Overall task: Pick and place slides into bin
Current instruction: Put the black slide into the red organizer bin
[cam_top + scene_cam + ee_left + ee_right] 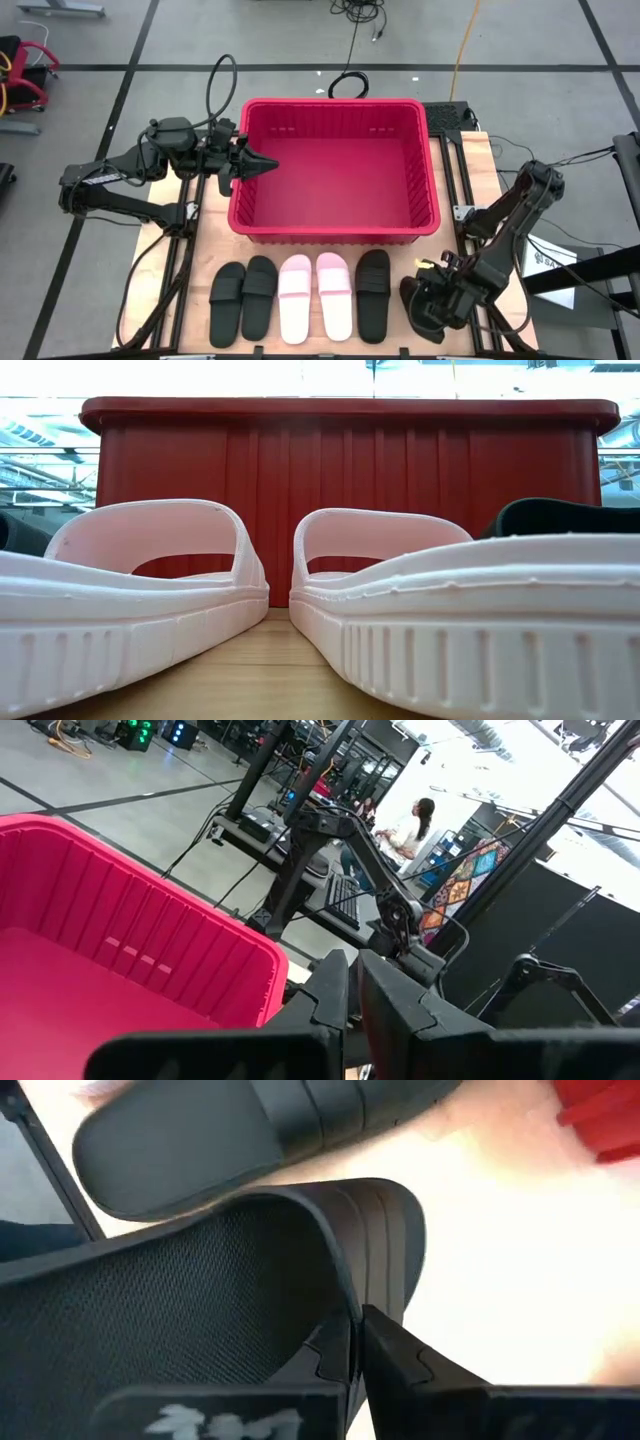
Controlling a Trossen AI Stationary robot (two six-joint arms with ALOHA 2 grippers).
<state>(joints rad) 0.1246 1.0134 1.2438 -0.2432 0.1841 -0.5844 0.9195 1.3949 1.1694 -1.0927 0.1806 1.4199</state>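
The red bin [335, 232] stands mid-table. At the table's near edge, five slides lie sole-down in a row: two black [243, 298], two pink [315, 297] and one black [373, 293]. The pink pair [150, 590] fills the low view in front of the bin wall [350, 460]. My right gripper [428, 312] is at the near right, pointing steeply down and shut on a sixth, black slide [200, 1300]. My left gripper [268, 163] is held level over the bin's left rim. It is shut with nothing in it [352, 995]. My right gripper pinches the black slide's wide strap at its edge [352, 1295] between its two fingers [400, 1360]. They come from above, slanting steeply down. The slide is tilted below the fingers, its textured footbed [150, 1310] turned toward the camera. Whether any part rests on the table is hidden.
The neighbouring black slide [270, 1130] lies just beyond the held one. Bare wood shows between the row and the bin [330, 248], and at the near right [520, 1260]. Cables and frame rails flank the table. A person [415, 825] stands far off in the room.
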